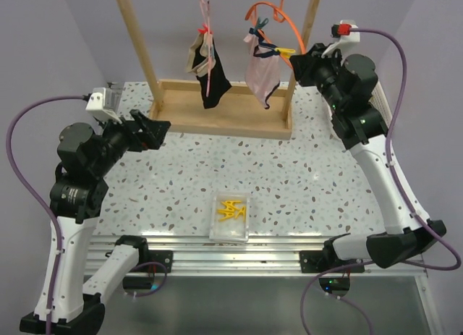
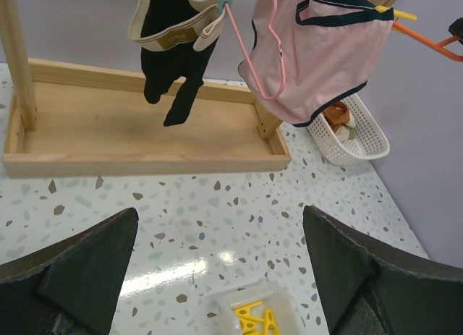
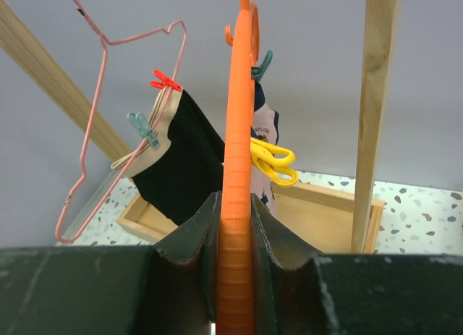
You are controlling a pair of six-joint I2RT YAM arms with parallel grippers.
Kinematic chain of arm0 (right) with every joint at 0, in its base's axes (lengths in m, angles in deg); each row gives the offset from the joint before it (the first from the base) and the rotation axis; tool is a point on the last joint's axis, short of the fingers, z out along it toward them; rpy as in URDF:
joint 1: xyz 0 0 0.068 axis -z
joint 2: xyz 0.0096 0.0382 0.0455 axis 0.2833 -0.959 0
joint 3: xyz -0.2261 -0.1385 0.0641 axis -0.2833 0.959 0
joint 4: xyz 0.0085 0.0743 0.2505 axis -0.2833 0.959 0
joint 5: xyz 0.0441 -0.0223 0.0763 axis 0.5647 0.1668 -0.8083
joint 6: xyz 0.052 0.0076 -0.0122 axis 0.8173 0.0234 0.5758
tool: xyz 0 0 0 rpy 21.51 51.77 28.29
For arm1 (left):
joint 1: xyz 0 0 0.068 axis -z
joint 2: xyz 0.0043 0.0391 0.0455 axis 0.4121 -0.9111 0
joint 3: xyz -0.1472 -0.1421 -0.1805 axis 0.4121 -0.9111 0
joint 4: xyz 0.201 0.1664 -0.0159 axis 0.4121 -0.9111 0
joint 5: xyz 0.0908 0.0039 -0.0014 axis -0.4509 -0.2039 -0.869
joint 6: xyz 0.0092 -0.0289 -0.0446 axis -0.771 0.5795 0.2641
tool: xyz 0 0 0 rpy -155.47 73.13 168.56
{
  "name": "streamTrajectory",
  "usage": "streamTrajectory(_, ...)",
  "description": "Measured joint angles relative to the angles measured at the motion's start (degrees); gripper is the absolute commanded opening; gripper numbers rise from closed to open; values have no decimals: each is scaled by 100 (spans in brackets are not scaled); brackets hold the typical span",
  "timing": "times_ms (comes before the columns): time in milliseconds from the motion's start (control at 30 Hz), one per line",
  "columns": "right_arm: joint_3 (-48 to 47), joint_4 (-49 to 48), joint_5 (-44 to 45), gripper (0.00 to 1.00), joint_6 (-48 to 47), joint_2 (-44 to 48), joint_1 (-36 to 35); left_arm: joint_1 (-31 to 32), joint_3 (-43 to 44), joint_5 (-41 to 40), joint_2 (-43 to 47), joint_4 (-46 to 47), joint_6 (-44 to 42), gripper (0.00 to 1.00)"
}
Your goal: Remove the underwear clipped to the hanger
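Two pieces of underwear hang on the wooden rack point(image 1: 217, 116). The black and beige one point(image 1: 211, 74) is clipped to a thin pink hanger point(image 1: 209, 31). The pale pink one with navy trim point(image 1: 262, 76) hangs from an orange hanger point(image 1: 286, 20), held there by a yellow clip point(image 3: 273, 161). My right gripper point(image 3: 235, 226) is shut on the orange hanger's point(image 3: 239, 132) lower bar, at the rack's right post. My left gripper point(image 2: 221, 277) stands wide open and holds nothing, high over the table in front of the rack's left side, aimed at both garments point(image 2: 170, 53) point(image 2: 325, 60).
A clear tray point(image 1: 215, 226) of yellow clips sits near the table's front edge. A white basket point(image 2: 354, 136) stands to the right of the rack. A red clip point(image 3: 165, 80) and a teal clip point(image 3: 142, 126) hold the black piece.
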Motion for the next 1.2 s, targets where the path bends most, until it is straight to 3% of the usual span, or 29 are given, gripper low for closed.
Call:
streamTrajectory(467,-90,-407,9,0,90,-409,-2,46,-2,138,-142,87,-42,100)
streamTrajectory(733,46,-1099,42,0,297,-315,-4,46,-4,155,-188,101,-122,100)
streamTrajectory(1200,1187,-2704,151,0,796,28,-4,50,-22,284,-348,219,-122,100)
